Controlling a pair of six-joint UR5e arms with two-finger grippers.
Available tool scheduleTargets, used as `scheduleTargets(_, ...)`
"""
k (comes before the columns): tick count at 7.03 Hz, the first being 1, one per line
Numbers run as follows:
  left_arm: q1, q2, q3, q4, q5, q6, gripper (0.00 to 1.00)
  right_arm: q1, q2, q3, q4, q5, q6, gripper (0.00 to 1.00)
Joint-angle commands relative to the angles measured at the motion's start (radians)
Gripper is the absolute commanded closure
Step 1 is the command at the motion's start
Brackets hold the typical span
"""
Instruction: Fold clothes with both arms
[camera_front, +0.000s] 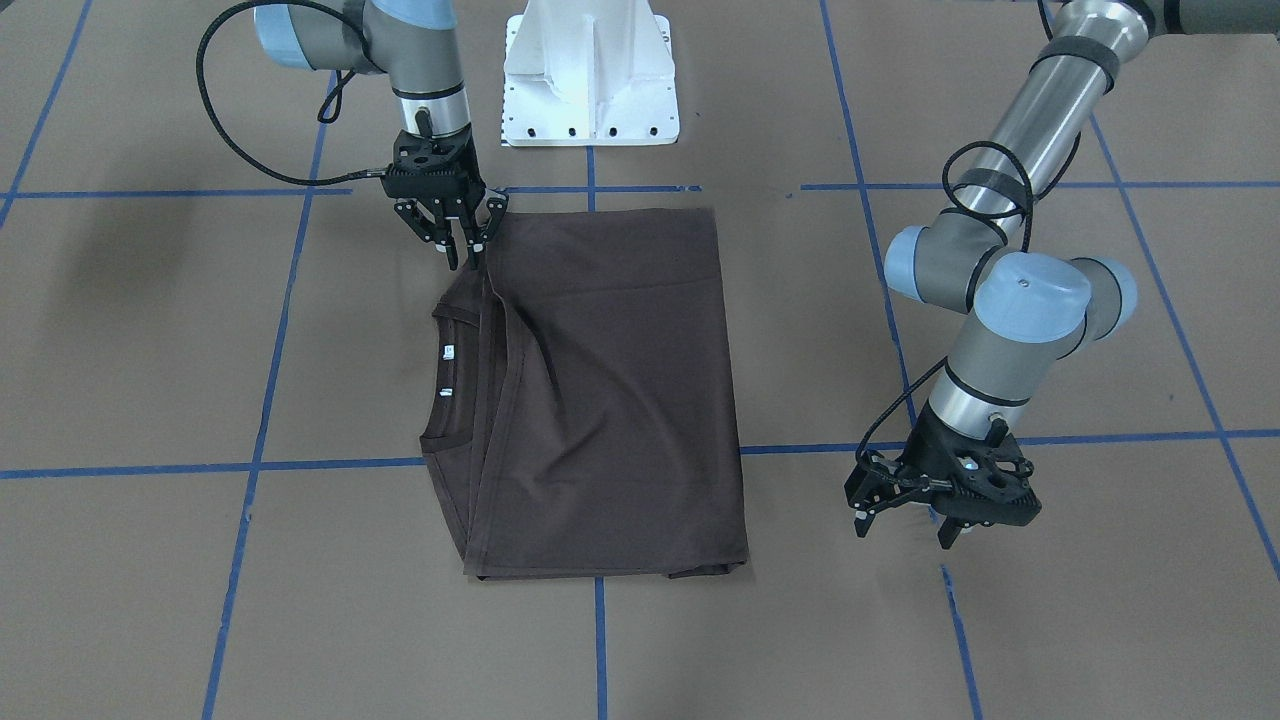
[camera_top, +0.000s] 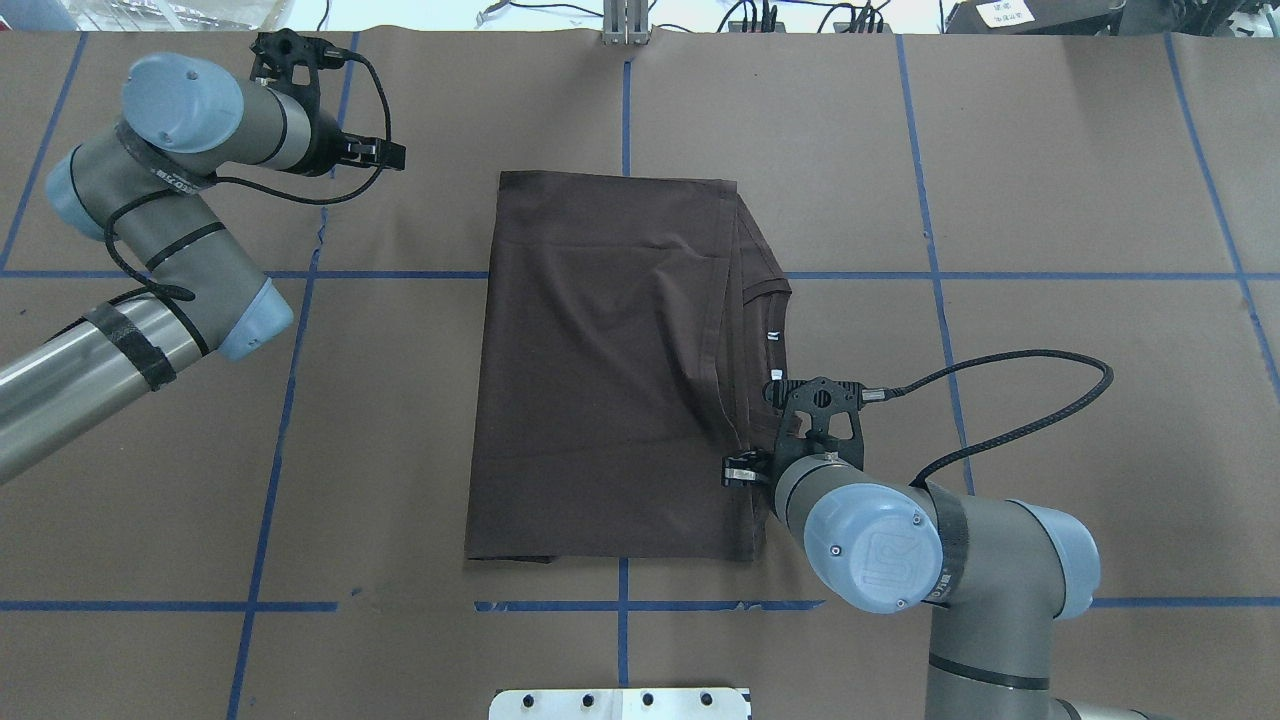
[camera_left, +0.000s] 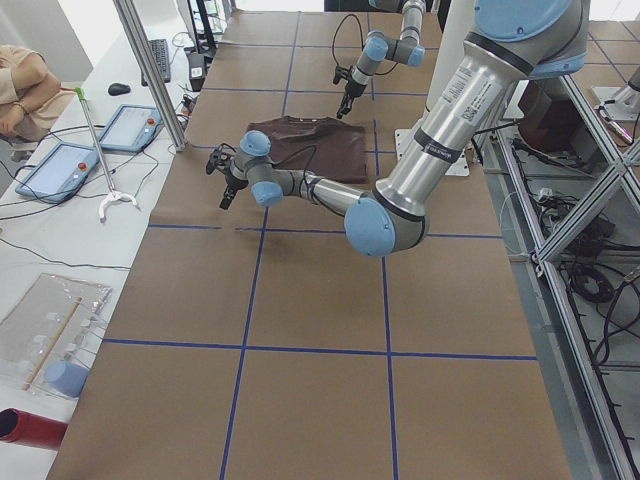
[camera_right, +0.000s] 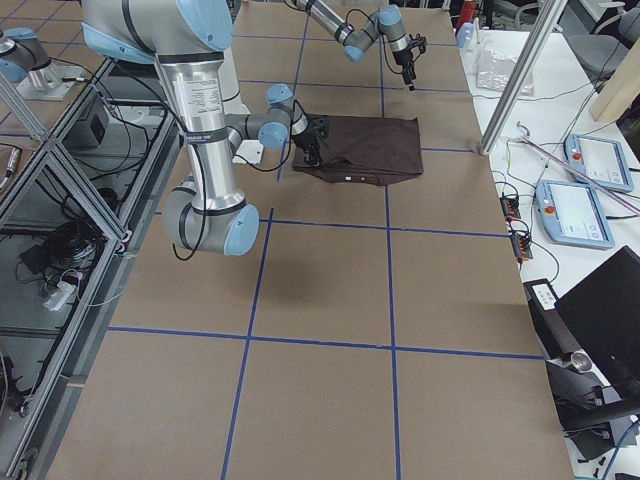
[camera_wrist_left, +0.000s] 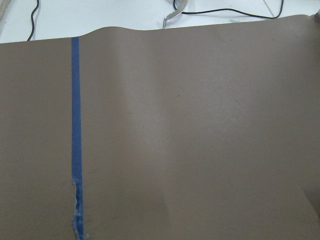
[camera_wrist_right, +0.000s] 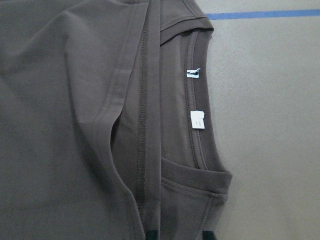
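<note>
The dark brown T-shirt (camera_front: 610, 400) lies folded in a rectangle on the brown table (camera_front: 1000, 640), also in the overhead view (camera_top: 600, 380). Its ribbed collar (camera_front: 440, 385) and white neck tags (camera_wrist_right: 198, 120) peek out along one side. My right gripper (camera_front: 466, 255) stands at the shirt's corner nearest the robot, on the collar side. Its fingertips (camera_wrist_right: 151, 235) are a narrow gap apart, with the cloth below them. My left gripper (camera_front: 900, 528) hangs open and empty over bare table, well clear of the shirt's opposite side. The left wrist view shows table and blue tape, with a white surface and cables beyond.
The white pedestal base (camera_front: 590, 80) stands just behind the shirt. Blue tape lines (camera_front: 250, 465) grid the table. Along the far long edge are tablets (camera_left: 125, 125), a metal post (camera_left: 150, 75) and a seated person (camera_left: 20, 85).
</note>
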Motion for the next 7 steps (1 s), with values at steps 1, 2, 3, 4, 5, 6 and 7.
scheduleTargets(1, 0.001, 0.000, -0.006, 0.001, 0.000, 0.000, 0.00, -0.005, 0.028, -0.008, 0.026, 0.002, -0.013, 0.00)
scheduleTargets(2, 0.001, 0.000, -0.006, 0.001, 0.000, -0.001, 0.00, -0.010, 0.031, -0.017, 0.061, -0.001, 0.003, 0.16)
scheduleTargets(3, 0.004, 0.000, -0.006, 0.001, 0.000, -0.009, 0.00, -0.014, 0.031, -0.052, 0.111, -0.001, 0.004, 0.50)
scheduleTargets(4, 0.009, 0.000, -0.006, 0.001, 0.000, -0.012, 0.00, -0.016, 0.033, -0.097, 0.174, -0.003, 0.004, 0.61)
scheduleTargets(5, 0.012, 0.000, -0.006, 0.001, 0.000, -0.015, 0.00, -0.016, 0.031, -0.105, 0.199, -0.003, 0.001, 0.65)
scheduleTargets(6, 0.013, 0.002, -0.006, 0.001, 0.000, -0.023, 0.00, -0.016, 0.028, -0.106, 0.187, -0.004, -0.009, 0.67)
scheduleTargets(7, 0.015, 0.002, -0.006, 0.000, 0.000, -0.025, 0.00, -0.013, 0.028, -0.105, 0.187, -0.004, -0.011, 0.69)
